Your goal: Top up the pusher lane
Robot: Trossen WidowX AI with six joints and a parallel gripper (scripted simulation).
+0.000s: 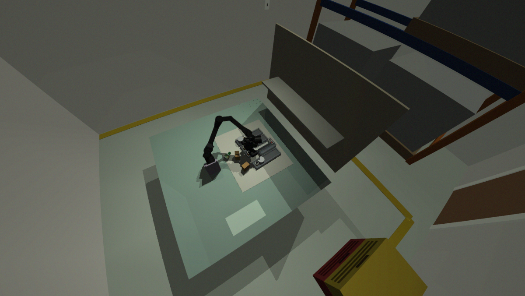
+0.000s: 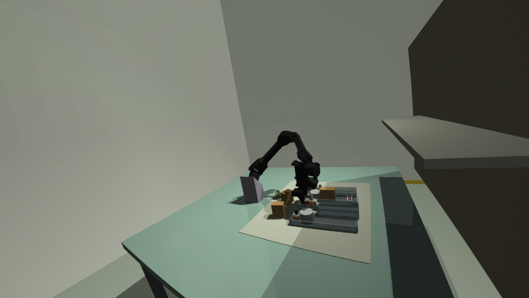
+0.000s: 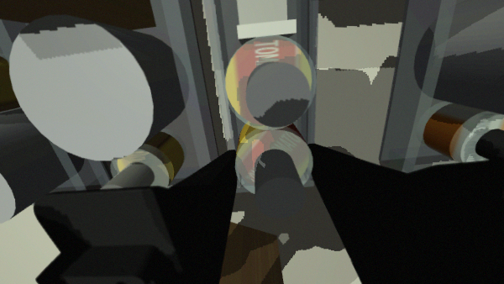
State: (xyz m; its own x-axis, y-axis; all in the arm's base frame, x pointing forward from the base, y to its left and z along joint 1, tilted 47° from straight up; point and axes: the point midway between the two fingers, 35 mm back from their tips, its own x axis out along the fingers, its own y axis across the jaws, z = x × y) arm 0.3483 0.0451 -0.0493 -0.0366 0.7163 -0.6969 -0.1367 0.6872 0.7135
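Glass of the new jar is clenched in the gripper, touching the old jar ahead in the sprung lane. To do this step well, the arm should push slowly and straight toward the pusher plate, then lower the jar behind the front stop before releasing.

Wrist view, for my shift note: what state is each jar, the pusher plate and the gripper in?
Gripper: shut on the held jar.
Held jar: upright between the fingers, at the lane's front.
Lane jar: upright in the lane, right behind the held jar.
Pusher plate: right behind the lane jar; contact unclear.
Amber jar: on the right, in a neighbouring lane.
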